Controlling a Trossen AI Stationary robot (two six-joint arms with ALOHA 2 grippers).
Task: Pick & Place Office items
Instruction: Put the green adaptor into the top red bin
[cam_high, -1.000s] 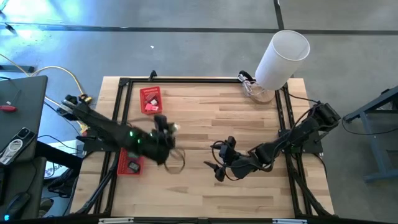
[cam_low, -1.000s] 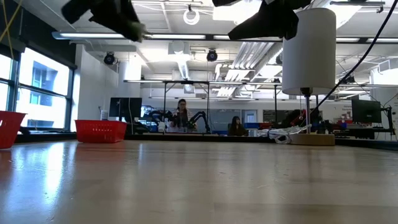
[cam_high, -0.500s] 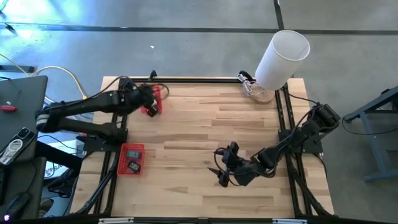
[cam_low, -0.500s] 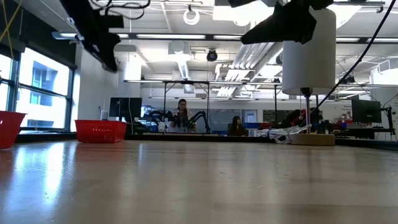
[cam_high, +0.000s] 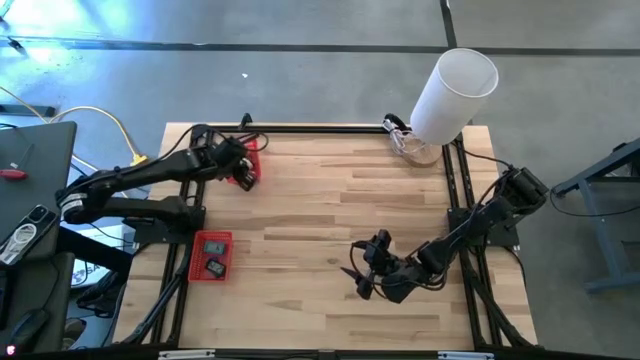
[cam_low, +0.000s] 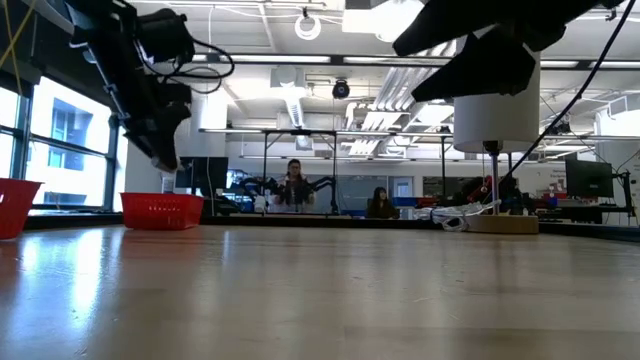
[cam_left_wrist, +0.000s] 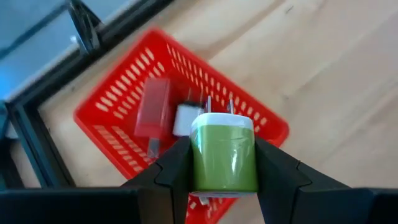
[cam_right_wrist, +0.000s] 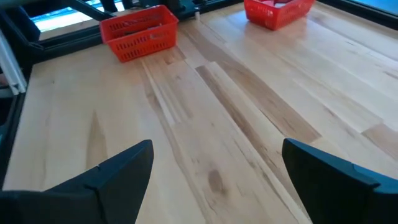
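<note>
Since the earlier frame your left gripper (cam_left_wrist: 224, 186) has swung over the far red basket (cam_left_wrist: 118, 99), fingers pinching a green plug-like item (cam_left_wrist: 224, 152), while the right gripper (cam_right_wrist: 214, 180) waits spread above the desk (cam_high: 380, 200); releasing off-centre could bounce it out.
</note>
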